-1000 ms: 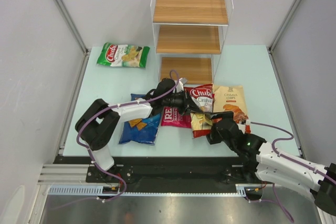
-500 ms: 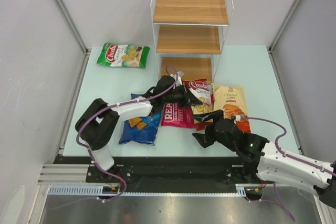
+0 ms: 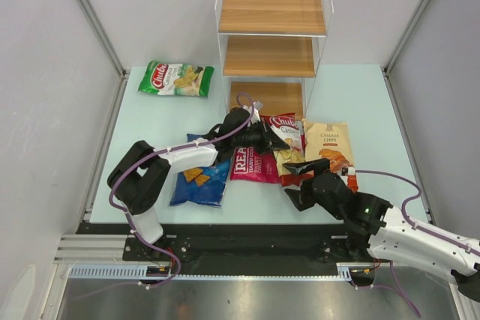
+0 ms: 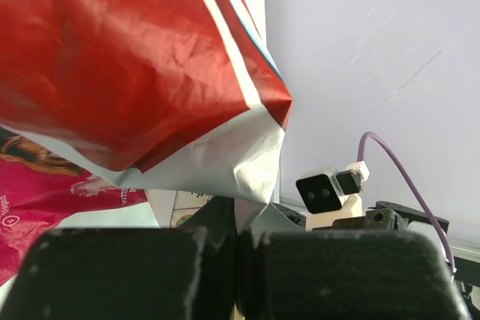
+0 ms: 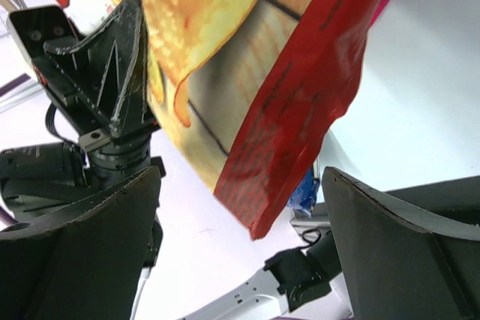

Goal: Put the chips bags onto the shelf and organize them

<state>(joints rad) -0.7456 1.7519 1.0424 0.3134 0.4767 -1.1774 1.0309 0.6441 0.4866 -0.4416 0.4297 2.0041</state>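
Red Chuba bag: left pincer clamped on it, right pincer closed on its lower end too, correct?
No. The right wrist view shows the right pincer open, straddling the red Chuba bag at its lower end. The left pincer is clamped on it.

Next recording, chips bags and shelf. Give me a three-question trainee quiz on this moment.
1. True or false: a bag already lies on the shelf.
2. Which bag do the left fingers pinch? A) green Chuba B) red Chuba C) blue Doritos
3. Fill in: the right fingers stand ____ (open or shut).
Key: 1 false; 2 B; 3 open.
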